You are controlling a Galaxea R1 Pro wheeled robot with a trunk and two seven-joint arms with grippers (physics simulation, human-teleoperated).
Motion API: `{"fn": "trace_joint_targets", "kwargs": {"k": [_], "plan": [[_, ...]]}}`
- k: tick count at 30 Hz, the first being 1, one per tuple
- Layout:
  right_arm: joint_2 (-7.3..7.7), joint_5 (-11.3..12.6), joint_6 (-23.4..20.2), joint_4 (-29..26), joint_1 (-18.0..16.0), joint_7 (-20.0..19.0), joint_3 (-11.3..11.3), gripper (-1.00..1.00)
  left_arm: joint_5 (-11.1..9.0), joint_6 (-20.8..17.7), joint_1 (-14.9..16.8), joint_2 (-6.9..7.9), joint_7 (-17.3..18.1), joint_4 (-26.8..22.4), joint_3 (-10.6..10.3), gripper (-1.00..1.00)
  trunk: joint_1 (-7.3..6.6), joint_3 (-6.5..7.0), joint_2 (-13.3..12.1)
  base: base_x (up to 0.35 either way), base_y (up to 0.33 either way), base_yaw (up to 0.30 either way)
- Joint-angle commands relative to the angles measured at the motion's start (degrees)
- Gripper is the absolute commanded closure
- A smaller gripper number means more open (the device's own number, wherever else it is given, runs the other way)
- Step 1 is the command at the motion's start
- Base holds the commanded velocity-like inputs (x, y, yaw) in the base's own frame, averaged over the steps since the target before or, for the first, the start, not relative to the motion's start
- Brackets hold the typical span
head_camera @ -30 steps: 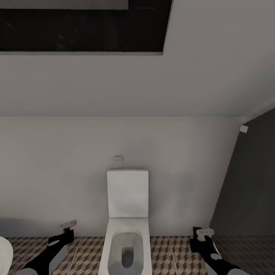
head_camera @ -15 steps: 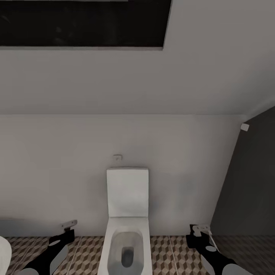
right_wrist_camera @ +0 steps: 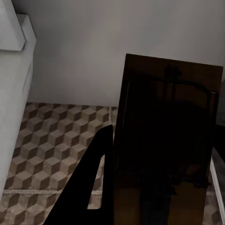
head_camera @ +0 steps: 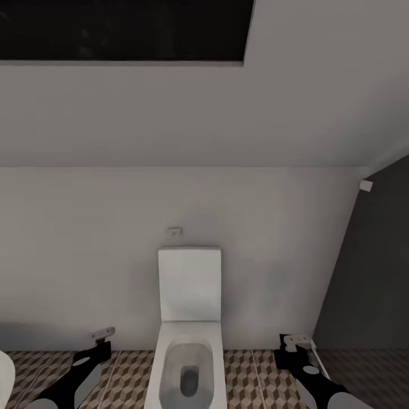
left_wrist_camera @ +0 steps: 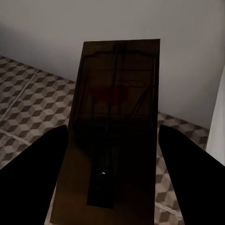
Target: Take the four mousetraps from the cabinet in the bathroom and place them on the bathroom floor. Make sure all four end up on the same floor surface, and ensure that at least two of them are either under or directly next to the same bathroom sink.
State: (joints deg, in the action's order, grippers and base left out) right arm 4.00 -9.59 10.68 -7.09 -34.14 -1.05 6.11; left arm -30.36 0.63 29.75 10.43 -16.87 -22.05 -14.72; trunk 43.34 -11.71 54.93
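Observation:
Both of my grippers hold a mousetrap above the cube-patterned bathroom floor (head_camera: 250,378). The left gripper (head_camera: 101,339) is low at the left of the head view, shut on a flat wooden mousetrap (left_wrist_camera: 115,122) with dark wire parts, its fingers (left_wrist_camera: 35,173) on either side. Low at the right, my right gripper (head_camera: 295,344) is shut on a second mousetrap (right_wrist_camera: 166,140), which hides most of the far finger. A white rounded rim (head_camera: 4,378) at the lower left corner looks like the sink's edge. The cabinet is out of view.
A white toilet (head_camera: 188,341) with its lid upright stands against the pale wall, between my two arms. A dark grey panel (head_camera: 369,284) runs along the right side. A black rectangular opening (head_camera: 119,28) spans the top.
I have rolled a little forward, toward the wall and toilet. My right gripper has moved slightly left, toward the toilet, with its mousetrap. The left gripper has stayed put in the view.

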Motion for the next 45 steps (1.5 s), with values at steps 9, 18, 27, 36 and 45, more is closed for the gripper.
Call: {"fn": "trace_joint_targets", "kwargs": {"k": [9,18,27,36,45], "plan": [[-0.10,-0.4,0.3,0.1,-0.1,-0.4,0.5,1.00,-0.4,0.1,0.0,0.21,-0.6,0.0,-0.4,1.00,1.99,-1.70,3.7,0.000,0.000,0.000],[-0.13,-0.4,0.3,0.1,-0.1,-0.4,0.5,1.00,-0.4,0.2,0.0,0.05,-0.6,0.0,-0.5,1.00,3.97,-3.32,7.3,0.000,0.000,0.000],[-0.13,-0.4,0.3,0.1,-0.1,-0.4,0.5,1.00,-0.4,0.1,0.0,0.09,-0.6,0.0,-0.5,1.00,5.94,-4.93,10.9,0.000,0.000,0.000],[-0.13,-0.4,0.3,0.1,-0.1,-0.4,0.5,1.00,-0.5,0.3,0.0,0.12,-0.5,0.0,-0.4,1.00,7.92,-6.55,14.5,0.000,0.000,0.000],[-0.13,-0.4,0.3,0.1,-0.1,-0.4,0.5,1.00,-0.5,0.4,0.0,0.04,-0.7,-0.1,-0.4,1.00,9.90,-8.16,18.1,0.000,0.028,0.000]]}}
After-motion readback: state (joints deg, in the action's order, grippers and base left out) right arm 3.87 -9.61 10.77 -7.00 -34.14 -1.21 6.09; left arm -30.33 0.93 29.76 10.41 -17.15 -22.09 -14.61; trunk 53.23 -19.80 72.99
